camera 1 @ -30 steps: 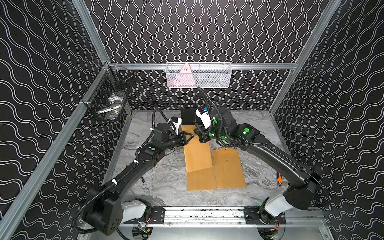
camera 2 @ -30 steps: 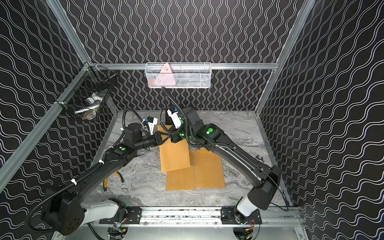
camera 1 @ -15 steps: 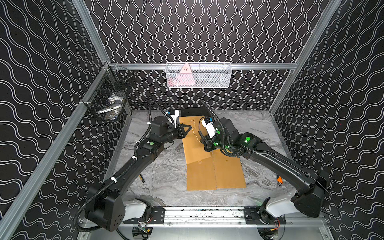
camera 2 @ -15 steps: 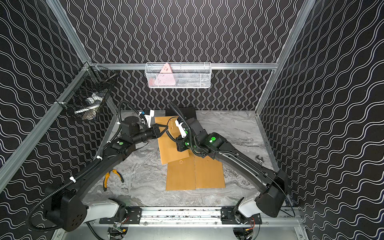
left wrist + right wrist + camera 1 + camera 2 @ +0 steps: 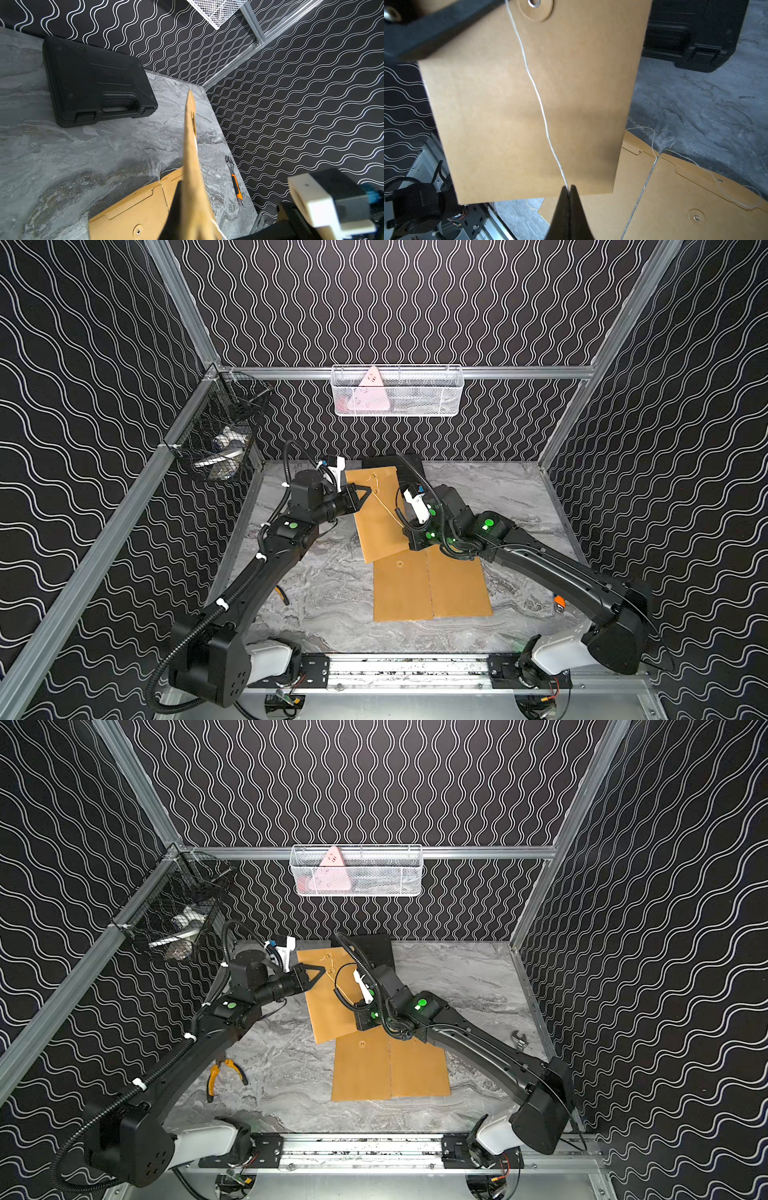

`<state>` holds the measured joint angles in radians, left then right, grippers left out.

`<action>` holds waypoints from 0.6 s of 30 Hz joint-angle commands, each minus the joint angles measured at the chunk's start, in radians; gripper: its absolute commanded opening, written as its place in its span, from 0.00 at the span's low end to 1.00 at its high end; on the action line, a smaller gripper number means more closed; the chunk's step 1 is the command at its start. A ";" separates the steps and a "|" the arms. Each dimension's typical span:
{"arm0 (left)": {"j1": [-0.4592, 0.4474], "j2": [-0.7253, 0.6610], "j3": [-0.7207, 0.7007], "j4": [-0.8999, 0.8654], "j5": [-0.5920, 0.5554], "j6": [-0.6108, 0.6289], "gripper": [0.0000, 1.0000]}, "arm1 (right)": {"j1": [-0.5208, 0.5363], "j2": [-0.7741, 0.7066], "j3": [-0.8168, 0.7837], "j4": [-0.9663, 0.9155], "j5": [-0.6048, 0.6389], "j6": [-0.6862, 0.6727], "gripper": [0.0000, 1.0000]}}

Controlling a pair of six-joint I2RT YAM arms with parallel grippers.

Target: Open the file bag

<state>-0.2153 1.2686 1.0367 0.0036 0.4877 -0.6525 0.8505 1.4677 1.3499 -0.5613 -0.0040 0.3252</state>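
Brown file bag (image 5: 380,516) held aslant, left hand (image 5: 369,489) clamped on its edge, right hand (image 5: 569,192) pinching its string (image 5: 538,94)

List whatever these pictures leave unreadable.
Face of the file bag: edge-on and blurred in the left wrist view.
Upper end of the string: cut off by the right wrist view's edge.
Contents of the black basket: too small behind mesh in both top views.

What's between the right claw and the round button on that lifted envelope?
A thin white string, pinched by the right gripper, crosses the envelope; right wrist view.
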 commanded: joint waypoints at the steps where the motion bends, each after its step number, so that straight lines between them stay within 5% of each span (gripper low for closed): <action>1: 0.009 -0.010 0.014 0.018 0.020 0.010 0.00 | 0.001 -0.007 -0.013 0.024 0.013 0.015 0.00; 18: 0.031 -0.028 0.014 0.012 0.037 0.009 0.00 | -0.052 -0.053 -0.080 0.017 0.026 0.029 0.00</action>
<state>-0.1890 1.2556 1.0412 -0.0002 0.5110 -0.6529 0.8074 1.4239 1.2724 -0.5556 0.0048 0.3496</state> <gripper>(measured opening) 0.038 0.048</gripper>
